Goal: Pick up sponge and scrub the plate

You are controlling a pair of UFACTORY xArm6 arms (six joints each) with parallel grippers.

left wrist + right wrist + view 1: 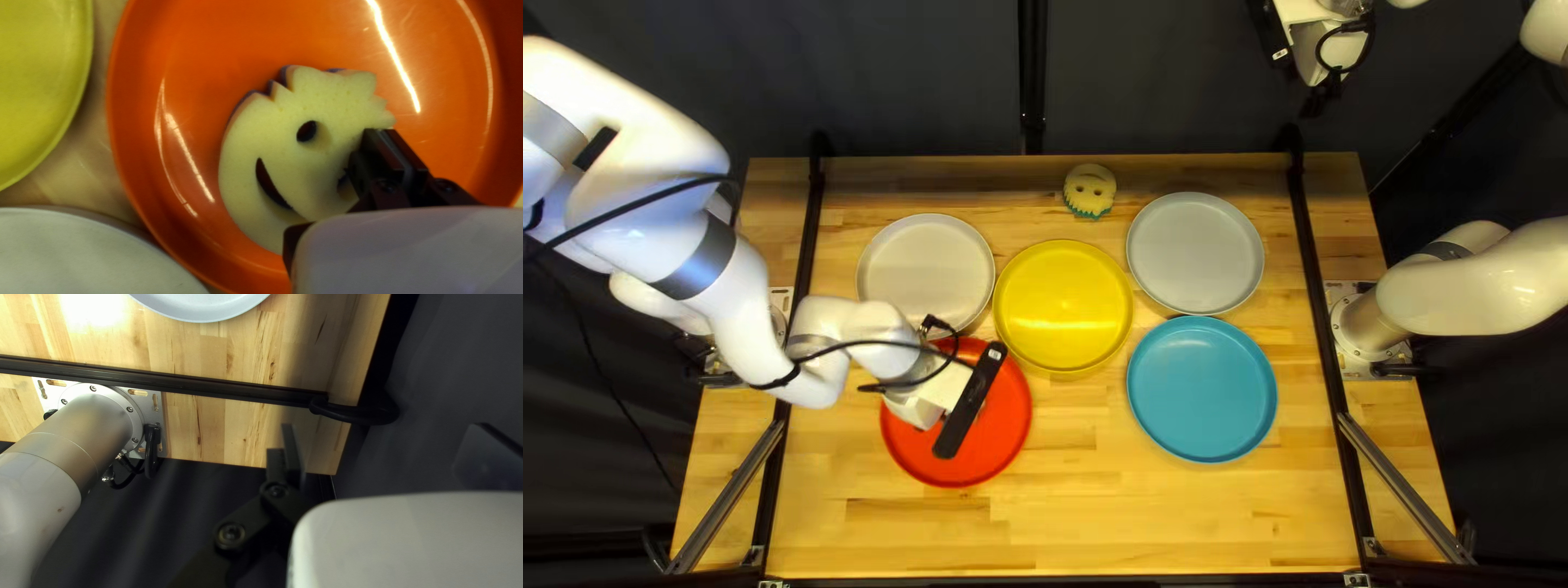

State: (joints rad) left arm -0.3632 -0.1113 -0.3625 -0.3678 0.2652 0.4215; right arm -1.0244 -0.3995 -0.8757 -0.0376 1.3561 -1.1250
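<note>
At the left of the bench is a white plate, with the red plate just nearer than it. The left end effector is over the red plate, its fingers almost together and pinching the edge of the sponge, a pale face with a spiky top. That sponge is within the red plate's rim; whether it touches the plate I cannot tell. Next comes a yellow plate, then a second smiling sponge near the far edge. Right of those are a grey plate and, nearer, a blue plate. The right end effector is raised beyond the far edge, spread wide and holding nothing.
</note>
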